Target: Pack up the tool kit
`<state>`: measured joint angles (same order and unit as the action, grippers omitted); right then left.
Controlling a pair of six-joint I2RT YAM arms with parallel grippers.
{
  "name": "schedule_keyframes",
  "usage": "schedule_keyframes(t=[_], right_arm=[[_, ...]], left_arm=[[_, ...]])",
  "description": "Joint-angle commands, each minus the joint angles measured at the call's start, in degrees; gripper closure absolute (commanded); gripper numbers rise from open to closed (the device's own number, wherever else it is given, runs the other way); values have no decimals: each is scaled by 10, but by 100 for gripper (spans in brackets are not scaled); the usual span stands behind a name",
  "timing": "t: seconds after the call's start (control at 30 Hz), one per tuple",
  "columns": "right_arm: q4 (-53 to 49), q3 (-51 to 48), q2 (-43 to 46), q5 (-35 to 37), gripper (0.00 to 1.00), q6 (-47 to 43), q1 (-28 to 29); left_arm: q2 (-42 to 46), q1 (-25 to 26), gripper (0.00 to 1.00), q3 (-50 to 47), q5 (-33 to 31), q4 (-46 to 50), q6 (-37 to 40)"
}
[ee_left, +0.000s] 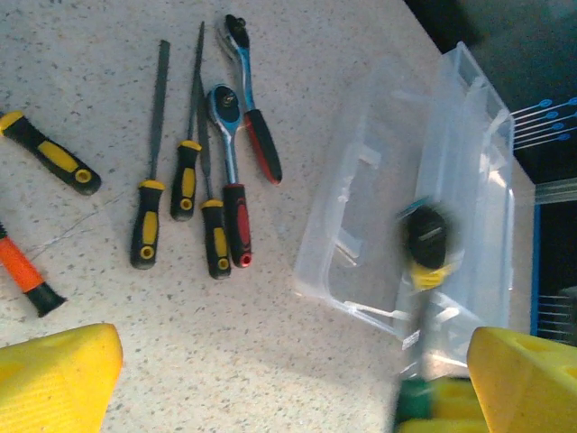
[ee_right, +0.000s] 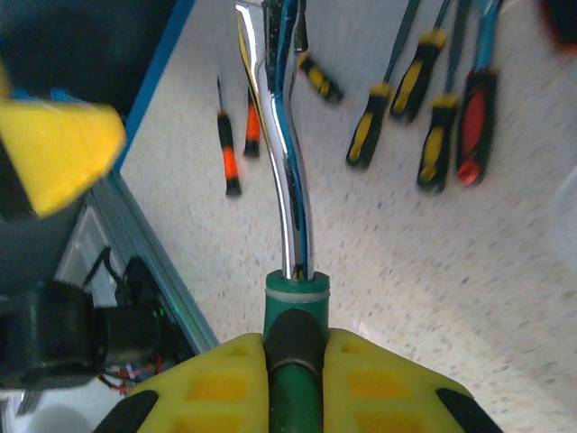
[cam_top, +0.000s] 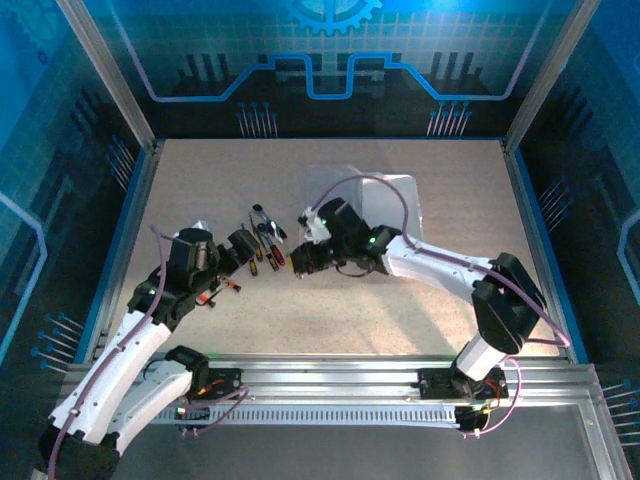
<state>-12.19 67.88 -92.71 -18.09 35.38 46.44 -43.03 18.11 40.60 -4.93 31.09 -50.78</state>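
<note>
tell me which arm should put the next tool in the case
Right: the right gripper is shut on the green-handled chrome tool, close to the clear case; the left gripper is open and empty.

**Yellow, red and chrome on speckled beige**

The tabletop is pale beige with fine dark speckles. Left of centre in the left wrist view, the screwdrivers have black handles with yellow inlays. The ratchet wrench beside them is silver with a blue-tinted head and a red grip. At lower left lies an orange-and-black handle. The case is clear and whitish. In the right wrist view, the green-handled tool has a mirror-chrome shaft. The right gripper has yellow jaws with a waffle grid. The back wall is blue with circuit-line patterns.
</note>
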Motion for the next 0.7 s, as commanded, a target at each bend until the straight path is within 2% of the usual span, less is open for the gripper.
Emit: schedule_keyframes(t=[0.0,0.17,0.4,0.47,0.53,0.6,0.67], right_arm=[[-76,52,48,24,87,-34,-39],[-132,66,102,29,86,-56,-116],[-162,20,161,-14,86,-89,-274],[-173,15,160,-8,86,-110,-321],[-161,-5,152,29,87,-110,-359],[-128,-28,145,24,86,-99,-391],[-113,-36,133,36,85,-104,-419]], left_arm=[[-1,-7,1,4,23,27,24],[-33,-9,1,-1,34,28,46],[-64,-13,1,-1,54,25,47],[-64,-13,1,-24,76,-3,36],[-65,-13,1,-64,114,-58,24],[-65,-12,6,-90,140,-100,13],[-56,-12,7,-95,129,-97,-1]])
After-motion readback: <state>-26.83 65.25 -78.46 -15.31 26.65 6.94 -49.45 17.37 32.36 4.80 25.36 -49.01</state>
